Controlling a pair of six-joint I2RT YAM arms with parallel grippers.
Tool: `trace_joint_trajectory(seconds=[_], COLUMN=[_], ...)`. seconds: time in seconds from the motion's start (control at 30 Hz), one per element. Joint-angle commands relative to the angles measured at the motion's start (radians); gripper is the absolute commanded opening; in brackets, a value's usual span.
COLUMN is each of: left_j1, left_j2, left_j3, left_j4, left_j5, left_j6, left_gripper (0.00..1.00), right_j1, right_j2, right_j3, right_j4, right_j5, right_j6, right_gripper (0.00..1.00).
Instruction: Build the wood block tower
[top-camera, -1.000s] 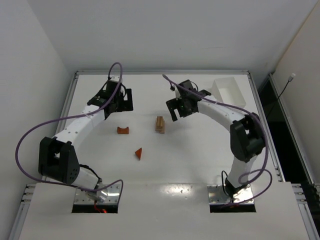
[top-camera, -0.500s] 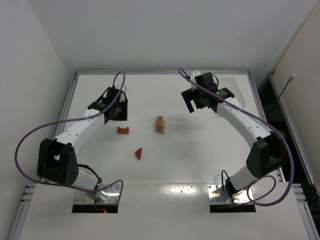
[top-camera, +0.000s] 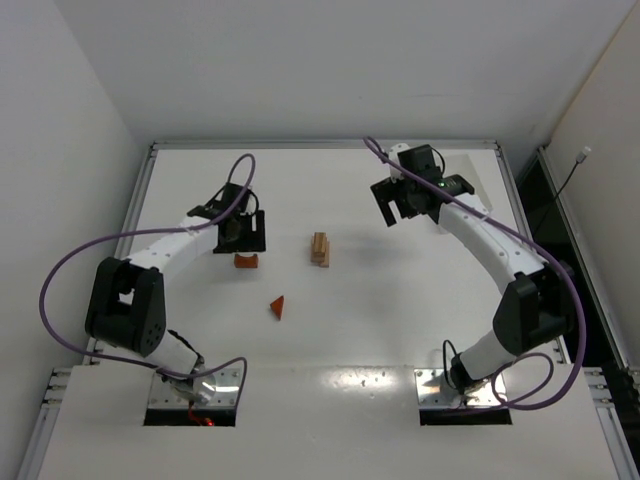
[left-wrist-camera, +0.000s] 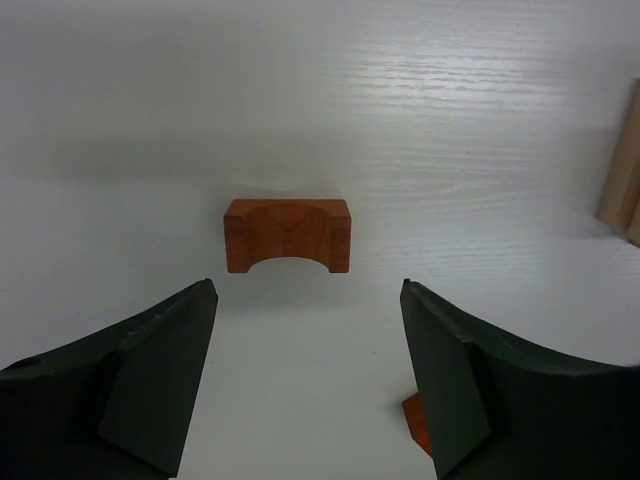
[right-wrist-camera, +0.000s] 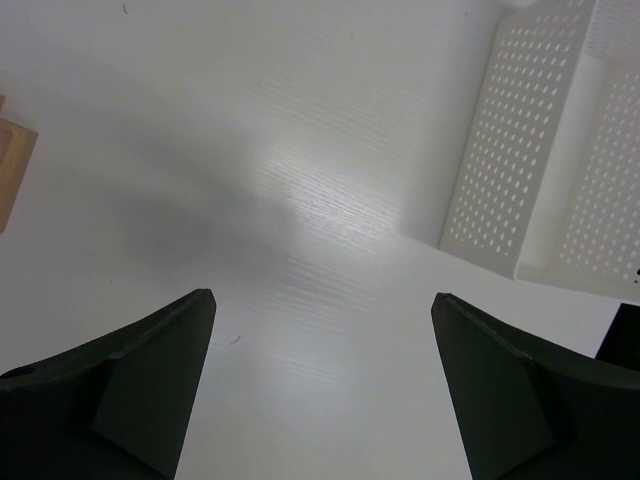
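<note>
The top view overlooks the whole worktop (top-camera: 400, 330) from high above its near edge. Close wrist views share with it the arch (left-wrist-camera: 287, 228) ahead of the left tool (left-wrist-camera: 308, 288) and the bin (right-wrist-camera: 530, 150) ahead-right of the right tool (right-wrist-camera: 322, 297).

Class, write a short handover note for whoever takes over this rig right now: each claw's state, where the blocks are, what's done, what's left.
Left claw: open, empty, hovering just short of the reddish arch block, which lies on the table.
Right claw: open, empty, over bare table beside the white bin.
Done: a short pale stack, the wood block tower, stands mid-table.
Left: add the arch, probably next, then the reddish wedge, which lies loose toward the table's near edge.
</note>
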Motion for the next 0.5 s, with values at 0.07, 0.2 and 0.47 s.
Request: trace_joint_trajectory(seconds=[0.07,0.2,0.47], left_j1=[-0.001,0.009,0.020], left_j2=[-0.007,0.029,0.106], left_j3=[-0.024,-0.033,-0.024], left_j4=[-0.008,0.002,0.020], left_j5=[-0.038,-0.027,0.006], left_j6=[-0.059,-0.059,-0.059], left_gripper=[0.75,0.78,0.78], right_j1=[-0.015,-0.024,-0.033], right_j2=[-0.020,-0.020,-0.020], right_j3=[-0.005,-0.005,-0.005], right_j4=[0.003,-0.006,-0.006], right_j5=[-0.018,-0.018,-0.037], right_j6=[-0.006,-0.006,-0.006], right_gripper=[0.88,0.88,0.88])
